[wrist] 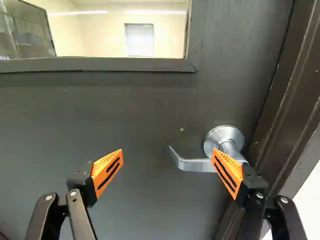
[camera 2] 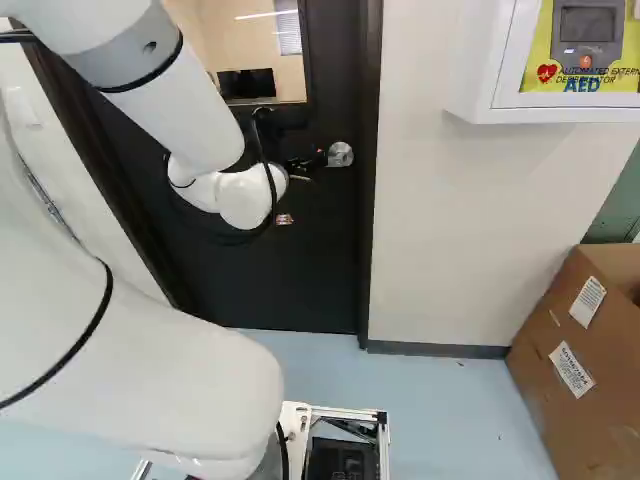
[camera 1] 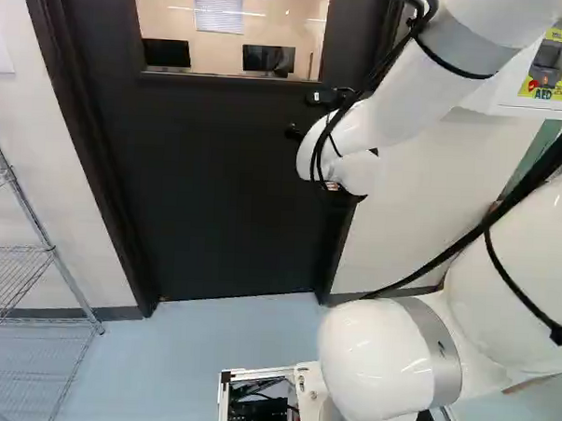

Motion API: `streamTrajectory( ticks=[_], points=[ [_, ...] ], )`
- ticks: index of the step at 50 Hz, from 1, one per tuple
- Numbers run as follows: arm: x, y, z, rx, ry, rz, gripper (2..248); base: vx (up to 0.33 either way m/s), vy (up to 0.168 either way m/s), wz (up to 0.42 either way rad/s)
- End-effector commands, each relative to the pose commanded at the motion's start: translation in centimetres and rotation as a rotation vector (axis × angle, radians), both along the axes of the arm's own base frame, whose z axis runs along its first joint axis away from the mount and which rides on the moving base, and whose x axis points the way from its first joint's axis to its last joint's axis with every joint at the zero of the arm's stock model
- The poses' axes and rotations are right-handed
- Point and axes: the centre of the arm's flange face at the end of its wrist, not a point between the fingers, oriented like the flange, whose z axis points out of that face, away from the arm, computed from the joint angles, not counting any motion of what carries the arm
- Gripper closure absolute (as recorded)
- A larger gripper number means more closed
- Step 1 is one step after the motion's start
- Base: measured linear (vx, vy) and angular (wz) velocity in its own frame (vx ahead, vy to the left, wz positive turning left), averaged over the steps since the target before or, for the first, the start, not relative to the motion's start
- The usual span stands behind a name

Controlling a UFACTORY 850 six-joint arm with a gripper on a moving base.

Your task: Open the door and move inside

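The black gripper (camera 2: 302, 168) is near the door's lever handle in the right base view, partly hidden by the arm's wrist. In the wrist view the gripper (wrist: 167, 170) stands open, with nothing gripped. One orange finger pad (wrist: 227, 172) overlaps the silver handle (wrist: 197, 165) near its neck; whether they touch I cannot tell. The lever's free end points into the space between the fingers. The dark door (camera 1: 217, 189) with its window stands closed in its frame (wrist: 285, 115). Its round handle plate (camera 2: 340, 154) shows beside the gripper in the right base view.
A wire shelf (camera 1: 51, 247) stands left of the door. To its right, a white AED cabinet (camera 2: 560, 108) juts from the wall (camera 2: 450, 220), and a cardboard box (camera 2: 575, 350) sits on the floor (camera 2: 450, 410). Blue-grey floor lies between base and door.
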Motion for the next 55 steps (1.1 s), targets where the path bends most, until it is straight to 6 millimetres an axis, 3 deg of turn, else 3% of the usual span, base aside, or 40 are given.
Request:
streamTrajectory(
  ticks=[20, 35, 55],
  points=[
    [0.4, 0.0, 2.1, 0.0, -0.047, 0.001, 3, 0.0, 0.0, 0.0],
    [2.2, 0.4, 3.6, 0.0, -0.069, 0.009, 3, 0.0, 0.0, 0.0],
    [2.6, 0.4, 3.3, 0.0, -0.057, 0.011, 3, 0.0, 0.0, 0.0]
  ],
)
